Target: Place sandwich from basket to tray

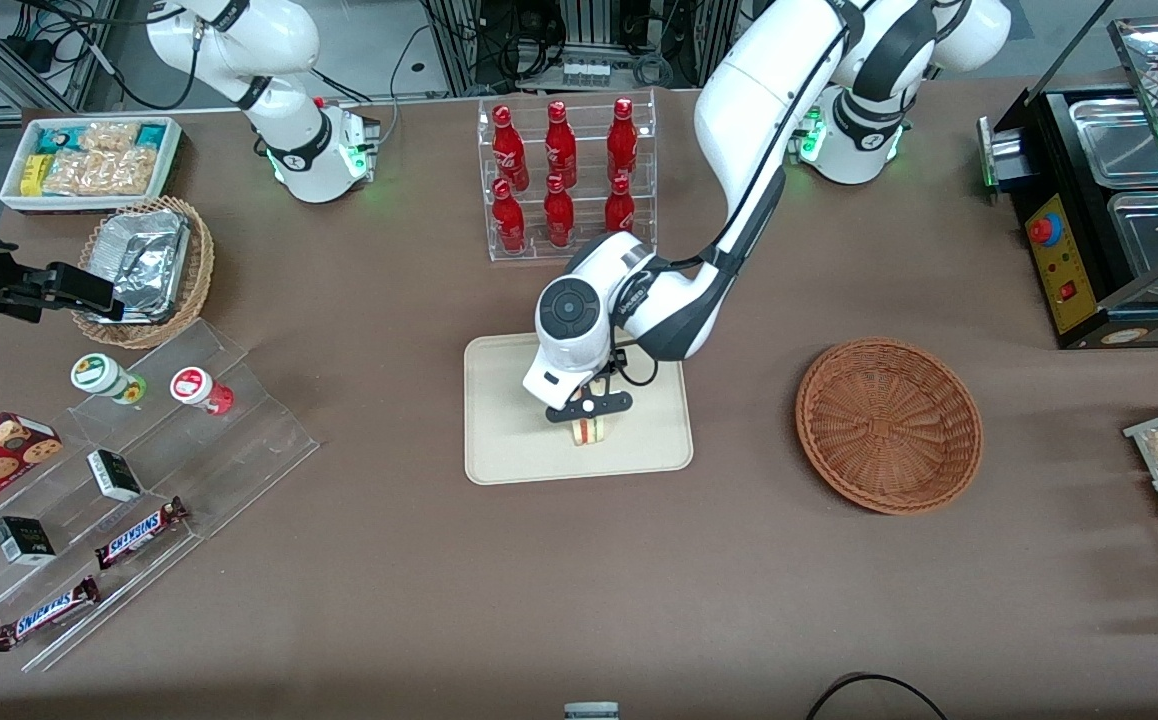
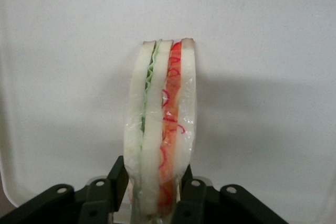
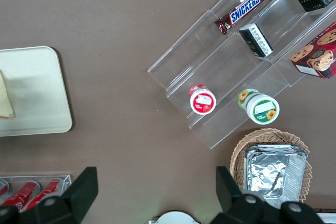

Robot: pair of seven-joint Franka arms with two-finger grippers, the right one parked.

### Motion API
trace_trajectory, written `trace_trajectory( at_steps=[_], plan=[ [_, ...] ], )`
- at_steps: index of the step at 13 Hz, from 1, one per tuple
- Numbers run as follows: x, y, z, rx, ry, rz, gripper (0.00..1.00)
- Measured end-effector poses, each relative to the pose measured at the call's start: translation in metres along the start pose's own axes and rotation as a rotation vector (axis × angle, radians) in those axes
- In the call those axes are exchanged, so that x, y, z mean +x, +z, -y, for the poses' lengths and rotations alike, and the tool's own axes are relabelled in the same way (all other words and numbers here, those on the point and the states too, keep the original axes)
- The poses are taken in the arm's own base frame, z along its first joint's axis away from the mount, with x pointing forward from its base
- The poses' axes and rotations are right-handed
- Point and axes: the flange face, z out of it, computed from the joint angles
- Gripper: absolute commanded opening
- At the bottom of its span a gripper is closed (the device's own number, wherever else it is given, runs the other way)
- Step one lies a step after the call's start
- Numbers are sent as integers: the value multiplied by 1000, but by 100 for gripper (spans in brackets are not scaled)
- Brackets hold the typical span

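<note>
Most of the job looks done: the sandwich (image 1: 590, 431) is out of the basket (image 1: 889, 425), which sits bare at the right of the front frame, and is now over the tray (image 1: 509, 420) at frame centre. The gripper (image 1: 589, 420) hangs low above the tray, its jaws clenched on the sandwich's end, as the wrist view shows (image 2: 160, 129), with the wedge held on edge against the tray's pale floor (image 2: 273, 103). What seems left is to let go and lift clear; whether the sandwich already touches the tray cannot be told.
</note>
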Motion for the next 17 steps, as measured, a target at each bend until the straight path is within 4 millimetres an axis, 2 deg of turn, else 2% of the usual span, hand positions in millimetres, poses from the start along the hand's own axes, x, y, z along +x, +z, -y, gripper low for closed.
trace_trajectory(
  at_steps=[3, 6, 8, 10, 11, 13, 17],
  plan=[
    [8, -25, -1, 0, -7, 1, 100],
    [22, -67, 5, 8, -25, 14, 100],
    [32, -95, 14, -1, 22, 11, 100],
    [37, -135, 30, -5, 100, 7, 100],
    [42, -157, 42, -11, 144, 1, 100],
    [61, -194, 80, -4, 231, 11, 100],
    [105, -231, 178, 15, 255, 21, 100]
  ],
)
